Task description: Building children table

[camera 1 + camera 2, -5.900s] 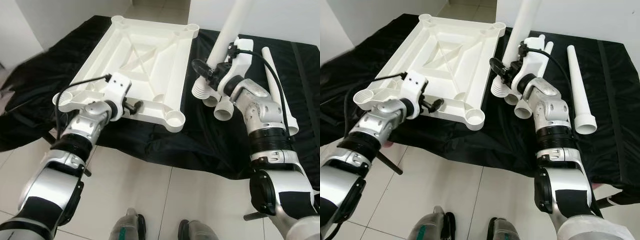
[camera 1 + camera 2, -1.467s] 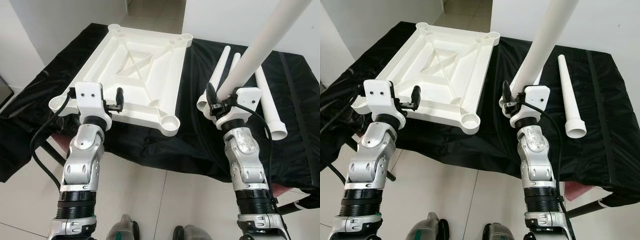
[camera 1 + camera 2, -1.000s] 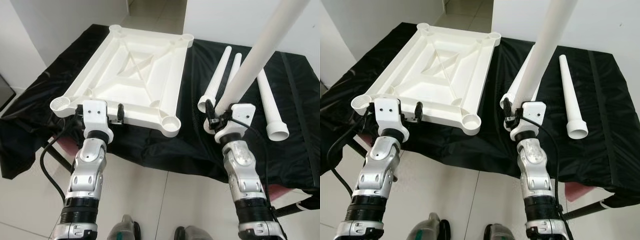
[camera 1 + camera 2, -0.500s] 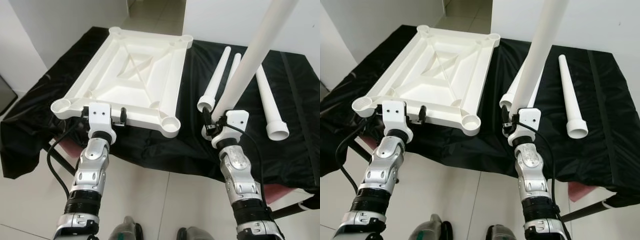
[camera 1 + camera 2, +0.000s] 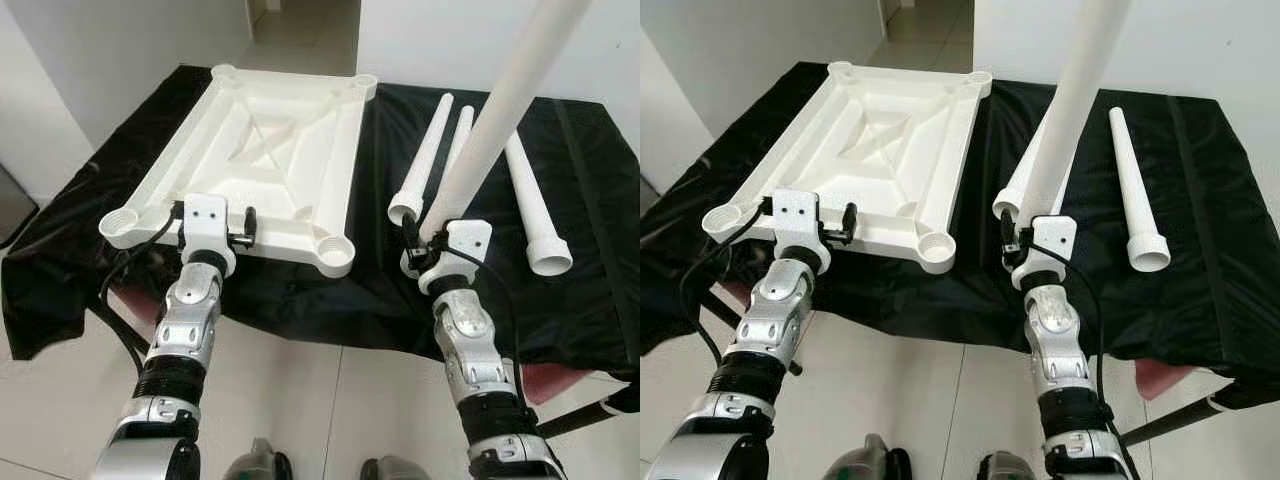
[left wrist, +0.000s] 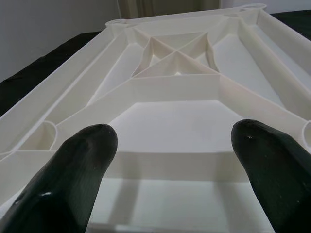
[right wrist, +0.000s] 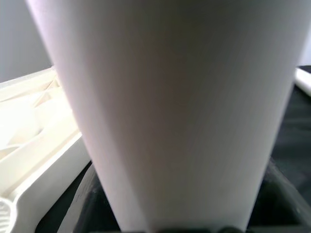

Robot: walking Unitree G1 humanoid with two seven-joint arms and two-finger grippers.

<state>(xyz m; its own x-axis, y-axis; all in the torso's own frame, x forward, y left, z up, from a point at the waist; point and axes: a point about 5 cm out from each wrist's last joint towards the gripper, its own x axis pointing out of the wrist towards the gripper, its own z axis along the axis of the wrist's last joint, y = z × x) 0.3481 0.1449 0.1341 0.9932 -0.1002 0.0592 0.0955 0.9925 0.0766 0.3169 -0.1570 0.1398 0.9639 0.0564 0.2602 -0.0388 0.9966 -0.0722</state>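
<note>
The white tabletop (image 5: 262,140) lies upside down on the black cloth, with a round socket at its near right corner (image 5: 335,249). My left gripper (image 5: 247,226) is at the tabletop's near rim, fingers (image 6: 77,170) open, with the ribbed underside (image 6: 175,97) ahead of them. At the table's front edge my right gripper (image 5: 418,240) is shut on the thick end of a white leg (image 5: 500,100), which rises steeply up and to the right, close up as the white leg (image 7: 180,107). Three loose legs lie on the cloth, one nearest the tabletop (image 5: 425,155) and one at the right (image 5: 530,205).
The black cloth (image 5: 330,300) hangs over the table's front edge. Below lie the pale tiled floor (image 5: 300,400) and my feet (image 5: 260,465). White walls stand behind and to the left. A bare stretch of cloth (image 5: 590,160) lies at the far right.
Over the last seconds my right gripper lowered the leg and drew back to the table's front edge, the leg steeper. My left gripper stayed at the tabletop's near rim.
</note>
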